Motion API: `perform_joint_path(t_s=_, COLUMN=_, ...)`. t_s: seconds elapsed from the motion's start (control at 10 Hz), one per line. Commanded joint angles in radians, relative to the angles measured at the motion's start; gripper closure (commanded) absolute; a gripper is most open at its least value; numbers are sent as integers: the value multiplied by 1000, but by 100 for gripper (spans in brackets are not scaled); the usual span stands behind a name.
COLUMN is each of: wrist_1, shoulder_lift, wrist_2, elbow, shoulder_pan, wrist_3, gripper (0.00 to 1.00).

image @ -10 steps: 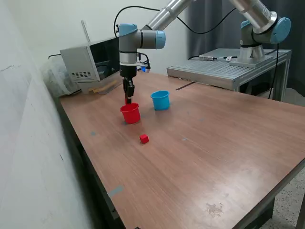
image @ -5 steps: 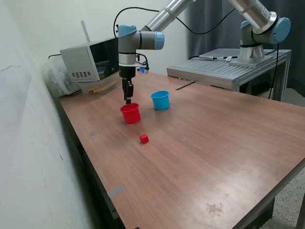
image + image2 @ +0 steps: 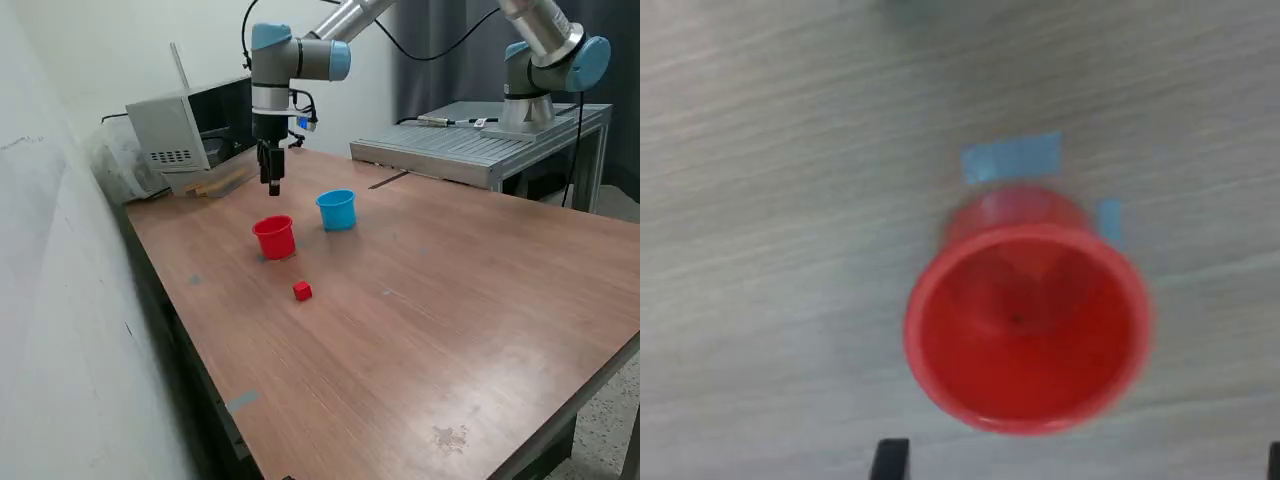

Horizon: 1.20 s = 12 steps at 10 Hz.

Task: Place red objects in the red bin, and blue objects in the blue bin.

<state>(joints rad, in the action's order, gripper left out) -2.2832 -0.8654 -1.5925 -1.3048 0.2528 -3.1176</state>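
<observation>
Your end effector (image 3: 274, 187) hangs above the red bin (image 3: 274, 238); I cannot tell its grip. One red cube (image 3: 302, 291) lies on the bench (image 3: 430, 320).

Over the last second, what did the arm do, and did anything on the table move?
The gripper rose straight up from just above the red bin; a second ago a red piece showed at its tip, now none does. The red bin, blue bin and the loose red cube stayed put.
</observation>
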Motion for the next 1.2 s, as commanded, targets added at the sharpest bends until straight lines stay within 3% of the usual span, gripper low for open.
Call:
perform_joint_path(t_s=0.0, wrist_1=57, shoulder_lift=-122, wrist_2=2, elbow=-77, shoulder_pan=-85, wrist_3=4, gripper=0)
perform_joint_path(t_s=0.4, wrist_1=111, shoulder_lift=-208, wrist_2=0, elbow=-181, shoulder_pan=-194, wrist_3=1, gripper=0)
perform_joint_path(t_s=0.6, wrist_1=108, shoulder_lift=-204, wrist_2=3, elbow=-180, shoulder_pan=-213, wrist_3=-7, gripper=0)
perform_joint_path(t_s=0.8, wrist_1=100, shoulder_lift=-105, wrist_2=29, elbow=-44, shoulder_pan=-237, wrist_3=-9, gripper=0)
perform_joint_path(t_s=1.1, wrist_1=85, shoulder_lift=102, wrist_2=28, elbow=99, shoulder_pan=-259, wrist_3=-22, gripper=0)
